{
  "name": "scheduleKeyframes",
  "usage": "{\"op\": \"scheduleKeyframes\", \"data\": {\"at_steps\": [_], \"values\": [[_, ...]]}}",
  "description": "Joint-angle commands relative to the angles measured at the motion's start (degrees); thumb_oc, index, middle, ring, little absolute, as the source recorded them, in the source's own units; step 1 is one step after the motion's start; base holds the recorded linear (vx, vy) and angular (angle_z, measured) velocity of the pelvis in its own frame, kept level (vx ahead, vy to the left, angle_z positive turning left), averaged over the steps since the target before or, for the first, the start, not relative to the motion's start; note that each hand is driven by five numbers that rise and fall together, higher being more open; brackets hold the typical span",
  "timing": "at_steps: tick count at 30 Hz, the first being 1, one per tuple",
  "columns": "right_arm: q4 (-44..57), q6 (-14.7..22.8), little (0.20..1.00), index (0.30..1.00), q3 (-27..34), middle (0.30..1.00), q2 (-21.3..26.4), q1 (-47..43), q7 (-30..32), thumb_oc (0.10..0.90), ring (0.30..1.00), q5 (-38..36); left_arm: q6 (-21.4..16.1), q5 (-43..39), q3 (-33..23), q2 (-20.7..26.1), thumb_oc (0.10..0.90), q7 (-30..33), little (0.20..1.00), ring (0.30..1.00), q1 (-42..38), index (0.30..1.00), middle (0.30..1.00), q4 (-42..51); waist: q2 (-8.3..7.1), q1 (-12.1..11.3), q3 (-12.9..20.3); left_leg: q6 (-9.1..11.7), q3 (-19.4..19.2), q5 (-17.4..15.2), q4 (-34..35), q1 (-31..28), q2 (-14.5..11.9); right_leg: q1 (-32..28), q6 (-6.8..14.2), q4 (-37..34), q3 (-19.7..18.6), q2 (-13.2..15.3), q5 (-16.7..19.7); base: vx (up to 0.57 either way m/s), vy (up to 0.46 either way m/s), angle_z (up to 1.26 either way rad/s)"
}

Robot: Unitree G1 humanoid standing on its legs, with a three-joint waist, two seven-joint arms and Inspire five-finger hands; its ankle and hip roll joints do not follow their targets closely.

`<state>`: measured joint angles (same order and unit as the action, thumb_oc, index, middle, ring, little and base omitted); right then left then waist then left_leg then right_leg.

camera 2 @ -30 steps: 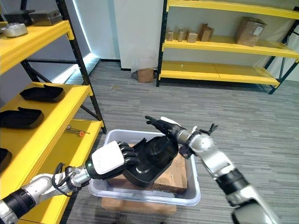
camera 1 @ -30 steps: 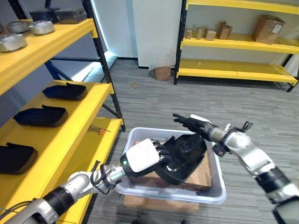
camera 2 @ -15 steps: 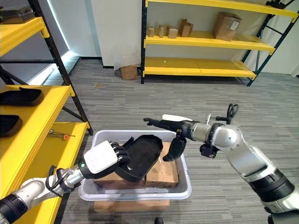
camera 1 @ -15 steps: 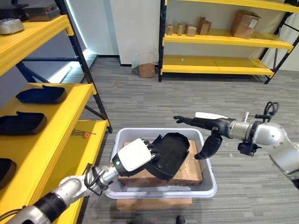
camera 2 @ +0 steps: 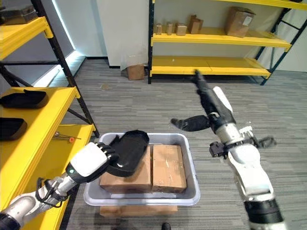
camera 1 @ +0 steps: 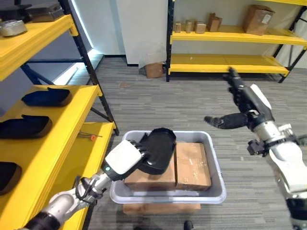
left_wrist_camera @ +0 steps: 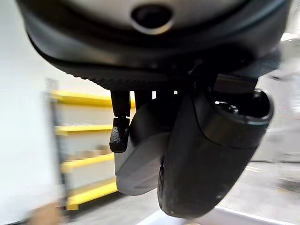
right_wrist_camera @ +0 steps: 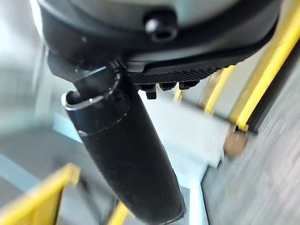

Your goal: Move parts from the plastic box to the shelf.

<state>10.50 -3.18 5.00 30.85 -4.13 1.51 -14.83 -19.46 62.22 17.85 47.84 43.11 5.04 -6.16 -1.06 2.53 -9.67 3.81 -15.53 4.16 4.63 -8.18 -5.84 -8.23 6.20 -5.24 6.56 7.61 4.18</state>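
The left robot hand (camera 1: 125,159) had its fingers curled round a black part (camera 1: 156,149) and held it just above the cardboard in the box (camera 2: 190,195), over the box's left half. The right robot hand (camera 1: 249,103) was raised well to the right of the box, fingers straight and thumb spread, holding nothing.

This looked like the lifting step: the part was gripped and clear of the box but not yet carried over. The next move would call for swinging it left, past the upright, onto the yellow shelf (camera 1: 57,143) beside the parts (camera 1: 25,127) already lying there.

The part's long axis ran from the left robot hand up and away, its rounded end pointing off from the robot, tilted slightly upward.
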Motion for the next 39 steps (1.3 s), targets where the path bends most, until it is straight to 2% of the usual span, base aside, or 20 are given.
{"op": "scheduleKeyframes", "data": {"at_steps": [1,4,6,8,11,12,14,15,16,17,20,22,23,25,27,31,35,37,39], "values": [[0.8,9.1,1.0,1.0,-1.2,1.0,0.9,-0.8,4.5,0.9,1.0,4.9,3.1,-1.5,-6.7,0.8,0.4,9.6,0.3,0.3,-4.7,0.3,0.3,5.1,0.78,-3.1,3.7,-1.8,4.5,-7.0,-2.7,-1.1,0.9,-0.8,0.3,5.2,4.3,-0.2,-6.3,0.02,-0.149,0.3],[-0.9,11.8,1.0,1.0,-4.6,1.0,-1.5,-0.2,5.6,0.9,1.0,1.8,3.6,-0.9,-10.6,0.0,0.4,10.9,0.3,0.3,-1.1,0.3,0.3,6.8,1.34,-5.0,3.7,-1.4,6.1,-6.5,-2.8,-0.4,0.8,-0.9,0.0,4.7,6.0,-0.2,-6.1,0.02,-0.169,0.33],[-1.9,14.0,1.0,1.0,-6.5,1.0,-2.5,-0.6,6.5,0.9,1.0,3.8,3.6,-1.5,-12.4,0.2,0.4,11.6,0.3,0.3,0.2,0.3,0.3,7.8,1.62,-6.5,3.6,-1.0,7.3,-6.1,-2.7,0.2,0.8,-0.8,-0.1,4.5,7.2,-0.2,-6.1,-0.02,-0.129,0.28],[-3.0,13.8,1.0,1.0,-10.5,1.0,-3.1,-2.1,7.5,0.9,1.0,3.0,4.1,-2.1,-15.0,-0.2,0.4,12.1,0.3,0.3,2.1,0.3,0.3,10.4,2.46,-8.9,3.2,-0.3,9.3,-4.7,-1.4,1.2,0.7,-0.6,-0.6,4.1,9.1,-0.2,-6.2,-0.06,-0.079,0.37],[-4.0,13.9,1.0,1.0,-13.0,1.0,-3.3,-3.0,7.4,0.9,1.0,3.9,4.1,-2.9,-16.9,-0.9,0.4,12.6,0.3,0.3,3.9,0.3,0.3,12.3,3.11,-10.3,3.0,0.6,10.7,-2.9,-0.1,2.7,0.3,-0.2,-1.0,4.2,10.7,-0.3,-6.6,-0.09,-0.014,0.37],[-4.7,13.6,1.0,1.0,-14.3,1.0,-3.5,-3.1,7.9,0.9,1.0,4.7,4.0,-2.7,-17.4,-1.3,0.4,13.4,0.3,0.3,4.4,0.3,0.3,13.2,3.46,-10.8,2.9,1.4,10.0,-2.0,0.0,3.9,-0.3,0.1,-1.2,4.6,12.3,-0.2,-6.9,-0.2,0.002,0.57],[-3.5,12.4,1.0,1.0,-14.8,1.0,-3.3,-2.0,11.3,0.9,1.0,4.9,0.8,-1.7,-16.7,-1.7,0.4,15.3,0.3,0.3,3.4,0.3,0.3,14.8,3.3,-9.5,2.5,2.3,-1.2,-1.0,-2.4,6.1,-3.1,0.0,-0.7,5.3,20.3,1.8,-6.7,-0.29,0.022,0.67],[-3.1,12.3,1.0,1.0,-14.6,1.0,-3.1,-1.5,11.8,0.9,1.0,5.1,0.3,-2.3,-16.4,-1.5,0.4,15.6,0.3,0.3,2.9,0.3,0.3,15.3,2.99,-8.8,2.7,2.7,-4.1,-1.9,-3.7,5.9,-4.0,-0.2,-0.2,5.7,22.0,2.4,-7.1,-0.22,0.031,1.94],[-3.0,12.4,1.0,1.0,-14.6,1.0,-2.9,-1.4,12.2,0.9,1.0,5.2,0.0,-2.6,-16.3,-1.4,0.4,15.7,0.3,0.3,2.6,0.3,0.3,15.5,2.86,-8.5,2.7,2.5,-5.3,-2.3,-4.7,6.0,-4.3,0.0,-0.3,6.0,22.9,2.7,-7.0,-0.24,0.065,2.26],[-3.2,13.1,1.0,1.0,-14.8,1.0,-2.1,-1.5,12.4,0.9,1.0,5.0,0.9,-4.8,-15.2,-0.5,0.4,15.1,0.3,0.3,0.8,0.3,0.3,16.9,2.15,-7.8,2.3,1.6,-8.3,-4.0,-8.5,6.2,-4.8,1.0,-0.6,7.7,24.7,3.8,-6.7,-0.21,0.067,1.88],[-4.3,15.3,1.0,1.0,-15.5,1.0,-1.3,-2.3,13.0,0.9,1.0,4.3,3.0,-7.8,-14.5,0.6,0.4,15.7,0.3,0.3,-0.8,0.3,0.3,17.1,1.55,-7.9,1.9,0.8,-8.7,-5.8,-14.4,7.2,-5.0,2.0,-1.0,9.4,25.2,4.6,-6.8,-0.19,0.099,0.7],[-5.1,16.8,1.0,1.0,-16.2,1.0,-1.2,-2.9,12.8,0.9,1.0,2.9,1.0,-10.6,-15.3,1.2,0.4,16.3,0.3,0.3,-1.6,0.3,0.3,16.6,1.44,-8.4,1.7,0.6,-8.9,-6.2,-18.4,7.3,-5.7,3.0,-1.5,11.0,25.7,5.0,-7.1,-0.21,0.159,0.75],[-5.2,17.0,1.0,1.0,-16.2,1.0,-1.4,-2.9,13.4,0.9,1.0,3.2,0.3,-10.5,-15.5,1.3,0.4,16.5,0.3,0.3,-1.8,0.3,0.3,16.6,1.54,-8.5,1.7,0.4,-8.9,-6.7,-18.3,7.1,-5.6,3.3,-1.4,11.4,26.0,5.3,-7.0,-0.22,0.217,0.57],[-5.4,17.6,1.0,1.0,-16.3,1.0,-2.1,-2.9,14.6,0.9,1.0,2.6,-2.3,-11.3,-16.7,1.8,0.4,17.2,0.3,0.3,-1.5,0.3,0.3,16.9,2.12,-9.7,1.9,0.0,-6.6,-8.1,-14.7,6.3,-3.8,3.7,-0.8,11.7,26.2,6.2,-6.4,-0.18,0.289,0.58],[-4.5,18.7,1.0,1.0,-16.1,1.0,-3.2,-2.6,16.8,0.9,1.0,3.7,-4.6,-10.0,-17.0,1.9,0.4,17.9,0.3,0.3,-1.0,0.3,0.3,18.4,2.72,-10.3,2.3,-0.4,-7.0,-7.9,-9.6,3.9,-2.8,2.8,0.4,11.5,27.7,7.7,-5.6,-0.17,0.321,0.48],[-1.9,17.7,1.0,1.0,-15.2,1.0,-4.2,-1.4,17.7,0.9,1.0,4.4,-6.7,-8.6,-18.4,2.2,0.4,17.6,0.3,0.3,0.1,0.3,0.3,21.3,3.05,-11.4,2.7,-1.0,-5.5,-7.4,-5.6,2.3,-1.1,1.7,1.7,11.0,28.5,9.5,-4.6,-0.14,0.263,0.49],[0.0,17.0,1.0,1.0,-16.2,1.0,-5.2,-0.8,18.4,0.9,1.0,6.2,-6.8,-8.0,-17.9,3.4,0.4,17.2,0.3,0.3,-0.7,0.3,0.3,22.3,3.06,-12.4,2.9,-1.7,-4.4,-6.8,-3.3,2.0,0.4,0.8,2.9,10.1,29.1,11.3,-2.9,-0.14,0.253,0.45],[0.4,16.8,1.0,1.0,-16.3,1.0,-5.4,-0.7,18.4,0.9,1.0,6.0,-7.0,-8.4,-17.4,3.9,0.4,16.9,0.3,0.3,-1.7,0.3,0.3,22.1,2.96,-12.6,3.0,-2.2,-3.5,-6.5,-2.1,2.1,1.6,0.6,3.3,10.2,28.5,11.3,-2.9,-0.1,0.15,0.16],[0.2,17.4,1.0,1.0,-16.0,1.0,-5.4,-0.3,18.5,0.9,1.0,5.1,-7.3,-8.3,-16.3,3.9,0.4,16.7,0.3,0.3,-2.9,0.3,0.3,21.5,2.61,-11.9,3.0,-2.9,-0.5,-6.5,-1.2,2.6,2.8,1.2,3.2,10.7,24.6,9.8,-4.2,-0.04,0.063,0.25]]}}
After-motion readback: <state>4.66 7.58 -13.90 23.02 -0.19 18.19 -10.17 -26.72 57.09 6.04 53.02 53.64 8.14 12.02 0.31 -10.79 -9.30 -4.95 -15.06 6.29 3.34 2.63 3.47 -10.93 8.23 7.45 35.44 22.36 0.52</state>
